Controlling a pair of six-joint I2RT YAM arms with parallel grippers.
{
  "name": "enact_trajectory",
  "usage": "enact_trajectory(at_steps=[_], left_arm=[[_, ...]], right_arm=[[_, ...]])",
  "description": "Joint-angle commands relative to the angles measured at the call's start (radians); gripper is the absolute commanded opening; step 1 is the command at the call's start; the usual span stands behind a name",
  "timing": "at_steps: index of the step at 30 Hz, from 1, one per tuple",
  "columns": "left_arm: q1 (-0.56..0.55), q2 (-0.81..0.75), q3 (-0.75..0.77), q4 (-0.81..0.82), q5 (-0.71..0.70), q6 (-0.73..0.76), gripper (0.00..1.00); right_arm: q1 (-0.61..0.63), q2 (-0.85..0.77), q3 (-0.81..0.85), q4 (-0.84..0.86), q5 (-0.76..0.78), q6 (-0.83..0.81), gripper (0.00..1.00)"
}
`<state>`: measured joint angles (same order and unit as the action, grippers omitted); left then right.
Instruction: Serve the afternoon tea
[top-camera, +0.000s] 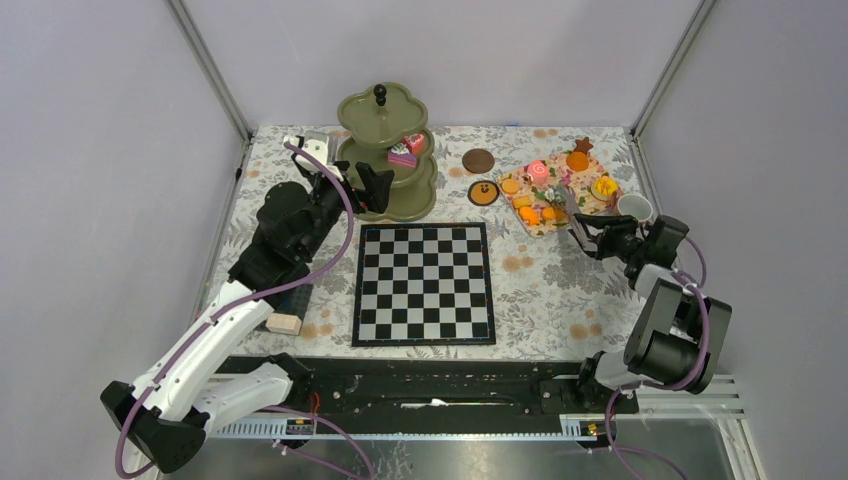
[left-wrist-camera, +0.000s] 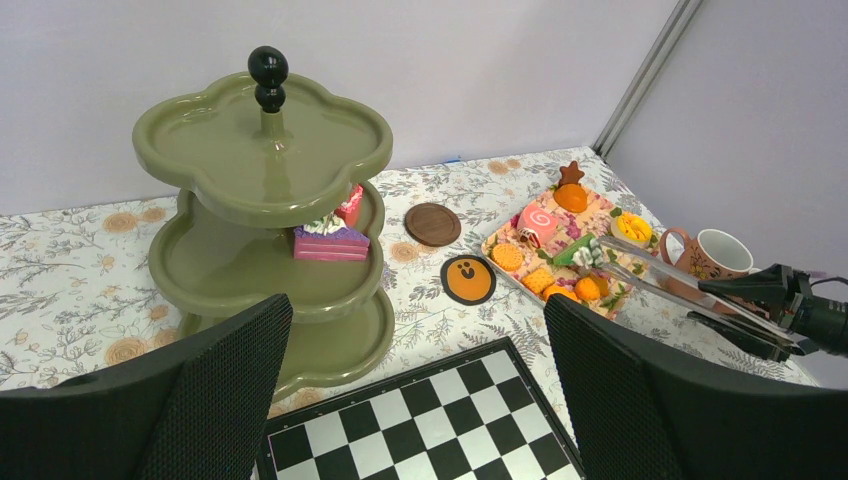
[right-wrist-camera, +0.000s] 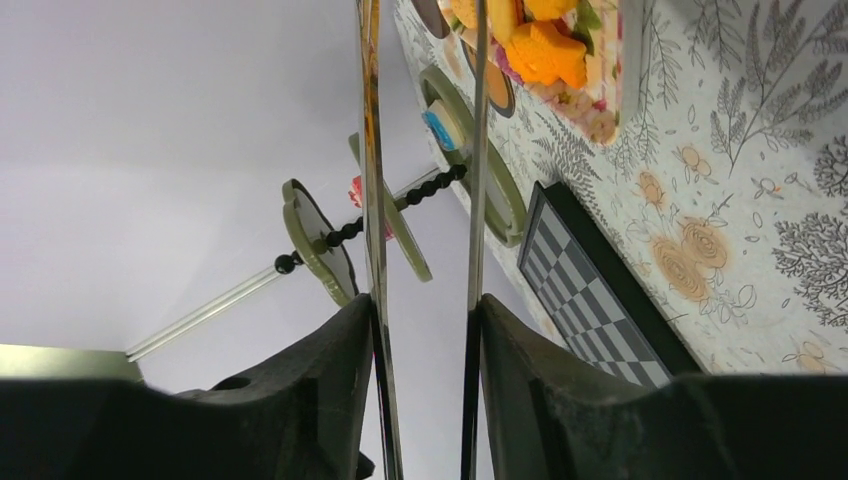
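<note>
The olive-green three-tier stand (top-camera: 385, 150) (left-wrist-camera: 265, 200) with its black knob stands at the back, with a pink cake slice (left-wrist-camera: 330, 238) on its middle tier. Toy pastries in orange, pink and brown lie on a patterned tray (top-camera: 506, 203) (left-wrist-camera: 490, 240) at the back right. A pink-patterned cup (top-camera: 634, 207) (left-wrist-camera: 715, 255) stands beside that tray. My right gripper (top-camera: 600, 240) (right-wrist-camera: 425, 305) holds metal tongs (left-wrist-camera: 660, 270) (right-wrist-camera: 372, 150). Their blades stand apart and reach over the tray's near pastries. My left gripper (top-camera: 365, 185) (left-wrist-camera: 416, 300) hangs open and empty in front of the stand.
A black-and-white chessboard (top-camera: 423, 283) lies in the middle of the floral cloth. A brown coaster (top-camera: 478, 160) and an orange face coaster (top-camera: 483, 193) sit between stand and tray. A beige block (top-camera: 283, 323) lies by the left arm.
</note>
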<state>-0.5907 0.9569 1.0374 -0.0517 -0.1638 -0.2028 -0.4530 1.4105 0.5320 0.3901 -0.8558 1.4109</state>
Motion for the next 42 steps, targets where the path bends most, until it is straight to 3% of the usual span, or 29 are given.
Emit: enact_trajectory(at_steps=[1, 8, 11, 15, 18, 24, 35, 42], left_arm=[[-0.002, -0.010, 0.005, 0.042, 0.016, -0.005, 0.99], [-0.003, -0.012, 0.006, 0.043, 0.018, -0.006, 0.99], [-0.003, -0.011, 0.007, 0.043, 0.023, -0.008, 0.99], [-0.002, -0.006, 0.008, 0.043, 0.035, -0.016, 0.99], [-0.003, -0.006, 0.010, 0.043, 0.044, -0.020, 0.99], [-0.003, -0.016, 0.006, 0.044, 0.032, -0.019, 0.99], [-0.003, -0.020, 0.006, 0.045, 0.029, -0.016, 0.99], [-0.003, -0.017, 0.003, 0.045, 0.021, -0.012, 0.99]], right_arm=[[-0.011, -0.037, 0.123, -0.145, 0.024, -0.172, 0.48], [-0.014, -0.065, 0.226, -0.376, 0.132, -0.418, 0.53], [-0.007, -0.060, 0.306, -0.563, 0.161, -0.603, 0.53], [0.093, -0.066, 0.456, -0.816, 0.378, -0.887, 0.53], [0.224, -0.054, 0.526, -0.901, 0.570, -0.988, 0.56], [0.316, -0.011, 0.556, -0.896, 0.727, -0.954, 0.57], [0.382, 0.065, 0.512, -0.689, 0.729, -0.712, 0.61], [0.392, 0.143, 0.549, -0.633, 0.760, -0.671, 0.60]])
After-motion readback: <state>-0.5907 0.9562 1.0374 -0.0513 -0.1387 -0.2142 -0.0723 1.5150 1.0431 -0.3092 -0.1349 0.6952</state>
